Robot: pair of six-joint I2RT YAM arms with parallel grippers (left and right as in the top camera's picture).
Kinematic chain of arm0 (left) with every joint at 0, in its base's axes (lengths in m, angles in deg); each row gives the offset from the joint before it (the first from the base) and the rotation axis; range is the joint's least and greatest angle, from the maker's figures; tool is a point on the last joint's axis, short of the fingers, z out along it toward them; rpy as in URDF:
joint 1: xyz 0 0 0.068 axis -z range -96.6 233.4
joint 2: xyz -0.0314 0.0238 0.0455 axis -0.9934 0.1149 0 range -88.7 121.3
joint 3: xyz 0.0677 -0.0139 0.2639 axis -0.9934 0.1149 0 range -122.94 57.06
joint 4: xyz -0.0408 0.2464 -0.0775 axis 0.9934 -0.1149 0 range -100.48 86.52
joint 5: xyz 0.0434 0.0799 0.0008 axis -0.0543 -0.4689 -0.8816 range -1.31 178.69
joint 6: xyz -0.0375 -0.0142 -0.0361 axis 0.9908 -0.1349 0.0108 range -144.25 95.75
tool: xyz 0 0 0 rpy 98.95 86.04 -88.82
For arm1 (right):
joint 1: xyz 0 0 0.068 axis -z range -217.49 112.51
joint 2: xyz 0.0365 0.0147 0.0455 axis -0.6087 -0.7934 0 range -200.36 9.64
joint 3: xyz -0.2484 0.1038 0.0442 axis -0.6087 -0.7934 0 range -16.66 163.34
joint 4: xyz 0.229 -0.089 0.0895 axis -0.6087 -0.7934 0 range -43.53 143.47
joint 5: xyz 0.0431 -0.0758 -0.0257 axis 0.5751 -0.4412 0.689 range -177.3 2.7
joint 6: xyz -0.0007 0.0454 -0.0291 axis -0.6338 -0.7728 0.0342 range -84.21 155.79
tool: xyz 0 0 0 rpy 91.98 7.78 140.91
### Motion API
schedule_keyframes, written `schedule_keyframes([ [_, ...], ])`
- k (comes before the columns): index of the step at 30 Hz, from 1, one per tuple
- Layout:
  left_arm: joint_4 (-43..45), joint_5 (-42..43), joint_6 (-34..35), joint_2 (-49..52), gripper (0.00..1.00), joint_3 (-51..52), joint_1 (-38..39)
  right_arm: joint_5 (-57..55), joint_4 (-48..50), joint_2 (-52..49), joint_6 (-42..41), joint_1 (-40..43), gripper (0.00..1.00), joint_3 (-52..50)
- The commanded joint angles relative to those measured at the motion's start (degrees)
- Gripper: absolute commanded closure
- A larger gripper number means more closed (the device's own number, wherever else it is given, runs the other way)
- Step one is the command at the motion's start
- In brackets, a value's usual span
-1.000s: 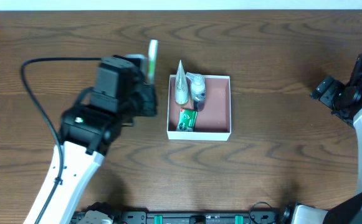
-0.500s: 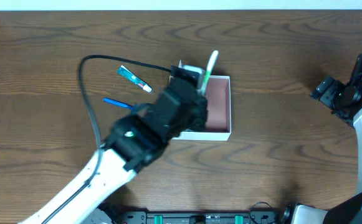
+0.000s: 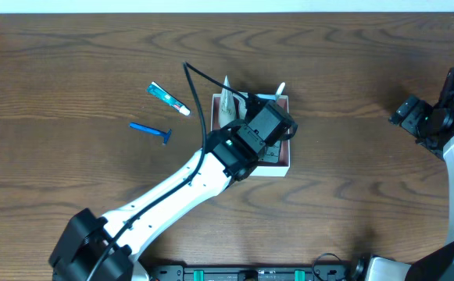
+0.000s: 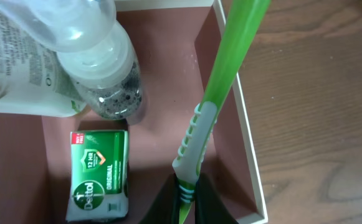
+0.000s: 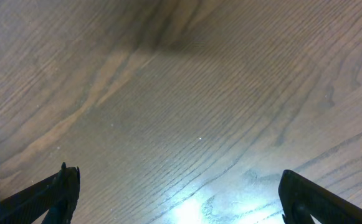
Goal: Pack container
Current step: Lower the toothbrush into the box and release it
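1. The left gripper (image 4: 185, 202) is clamped on the handle end of the green toothbrush (image 4: 221, 81), above the container (image 4: 246, 155) at mid-tabletop (image 3: 352, 203).
2. The brush's long axis slants from bottom centre to upper right of the wrist view, crossing the container's right wall. It likely needs turning parallel to that wall before release.
3. The right gripper (image 5: 181, 199) is spread apart, well away; the left arm is nearer.

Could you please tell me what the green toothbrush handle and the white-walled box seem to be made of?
Green toothbrush handle: probably glossy moulded plastic, given its sheen and ribbed grip. Square white-walled box with reddish-brown inside: likely matte cardboard, given thin, flat walls.
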Motion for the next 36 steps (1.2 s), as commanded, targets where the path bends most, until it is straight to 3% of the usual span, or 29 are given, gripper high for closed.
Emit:
schedule_keyframes([
  [1, 1.3, -1.5, 1.0, 1.3, 0.94, -0.8, 0.0, -0.2, -0.1, 0.3, 0.1, 0.4, 0.01, 0.7],
  [12, 2.5, -1.3, 2.9, 2.3, 0.92, -0.8, 0.0, -0.2, -0.1, 0.3, 0.1, 0.4, 0.01, 0.7],
  [16, 2.8, -1.3, 2.9, 2.3, 0.83, -0.8, 0.0, -0.2, -0.1, 0.3, 0.1, 0.4, 0.01, 0.7],
  [24, 3.6, -1.3, 2.8, 2.3, 0.54, -0.8, 0.0, -0.2, -0.1, 0.3, 0.1, 0.4, 0.01, 0.7],
  [36, 2.9, -1.1, 0.5, -3.3, 0.52, -1.0, 0.0, -0.2, -0.1, 0.3, 0.1, 0.4, 0.01, 0.7],
])
